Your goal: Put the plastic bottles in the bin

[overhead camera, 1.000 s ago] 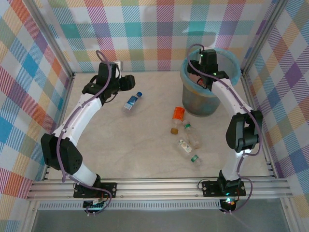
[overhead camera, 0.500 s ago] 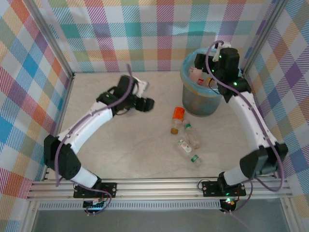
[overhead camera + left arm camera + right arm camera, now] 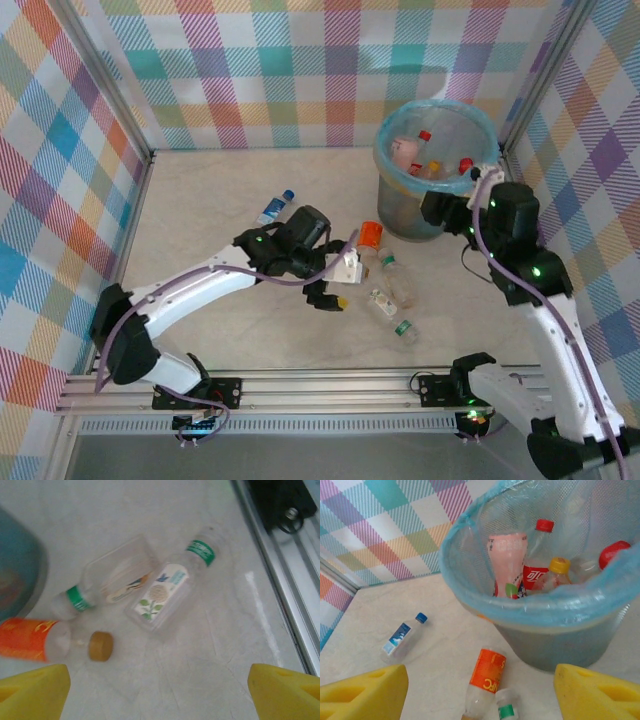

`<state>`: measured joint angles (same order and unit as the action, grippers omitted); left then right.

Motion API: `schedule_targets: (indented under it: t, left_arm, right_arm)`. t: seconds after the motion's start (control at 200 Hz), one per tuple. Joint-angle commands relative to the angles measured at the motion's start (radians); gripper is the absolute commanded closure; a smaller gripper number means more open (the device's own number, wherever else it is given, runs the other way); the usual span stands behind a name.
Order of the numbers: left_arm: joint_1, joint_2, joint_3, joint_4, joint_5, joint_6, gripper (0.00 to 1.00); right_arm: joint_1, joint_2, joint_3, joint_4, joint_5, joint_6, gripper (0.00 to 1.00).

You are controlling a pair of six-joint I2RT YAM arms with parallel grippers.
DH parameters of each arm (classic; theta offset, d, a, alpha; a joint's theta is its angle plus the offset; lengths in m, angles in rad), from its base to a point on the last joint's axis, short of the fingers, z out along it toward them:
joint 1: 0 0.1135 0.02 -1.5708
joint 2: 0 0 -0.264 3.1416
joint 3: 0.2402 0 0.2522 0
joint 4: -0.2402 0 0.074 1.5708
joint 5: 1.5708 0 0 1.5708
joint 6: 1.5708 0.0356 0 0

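The bin stands at the far right of the table, and I judge the job a bit past halfway. Looking into it from my right wrist I count at least four bottles: a pink bottle, a red-capped bottle, a yellow-capped bottle and the red cap of a fourth by the rim; whether more lie beneath I cannot tell.

My right gripper hangs just beside the bin, fingers wide apart and empty. My left gripper hovers over the cluster in front of the bin, fingers likewise spread, nothing between them.

Four bottles are left on the table. The orange bottle lies nearest the bin. There are two green-capped bottles, one with a flowered label lying against its neighbour. The one blue bottle lies well apart to the left.
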<state>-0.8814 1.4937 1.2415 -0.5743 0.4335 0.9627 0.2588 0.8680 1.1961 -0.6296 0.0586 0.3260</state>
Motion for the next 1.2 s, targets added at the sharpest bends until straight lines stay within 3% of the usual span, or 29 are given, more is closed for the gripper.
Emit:
schedule_targets:
  t: [0.0,0.38,0.885,1.195]
  left_arm:
    - [-0.041,0.069,0.029,-0.009,0.093,0.191,0.08]
    - [-0.082,0.212,0.036,0.016,0.044,0.321,0.09]
    - [-0.106,0.333,0.057,0.131,0.091,0.302,0.09]
    - [-0.116,0.440,0.135,0.177,0.057,0.264,0.10]
  right_arm:
    - [0.005,-0.068,-0.021,-0.103,-0.007,0.010,0.24]
    - [0.005,-0.157,-0.010,-0.202,0.018,-0.046,0.23]
    - [0.005,-0.208,-0.018,-0.210,0.060,-0.082,0.23]
    - [0.005,-0.204,-0.040,-0.194,0.055,-0.084,0.23]
